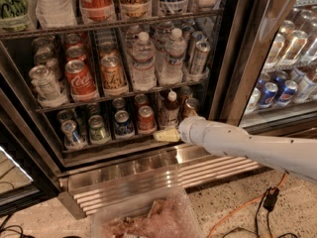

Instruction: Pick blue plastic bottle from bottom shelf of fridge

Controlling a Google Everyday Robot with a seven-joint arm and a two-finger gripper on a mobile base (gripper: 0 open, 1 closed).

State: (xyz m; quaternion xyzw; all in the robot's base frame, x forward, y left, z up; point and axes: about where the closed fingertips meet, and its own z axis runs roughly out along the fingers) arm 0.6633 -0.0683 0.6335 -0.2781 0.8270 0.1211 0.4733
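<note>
The tall steel drinks fridge (148,180) stands open. On its dark wire bottom shelf (111,145), a red soda can (146,119) stands just left of the small brown-bodied, white-capped blue plastic bottle (171,110), and a brownish can (189,107) just right of it. The pale two-finger gripper (166,135) on the white arm (247,145) sits at the shelf's front edge, just below and in front of the bottle and pointing left. Whether it is open or closed cannot be told, and it holds nothing visible. A clear plastic tub (148,217) lies on the floor below.
</note>
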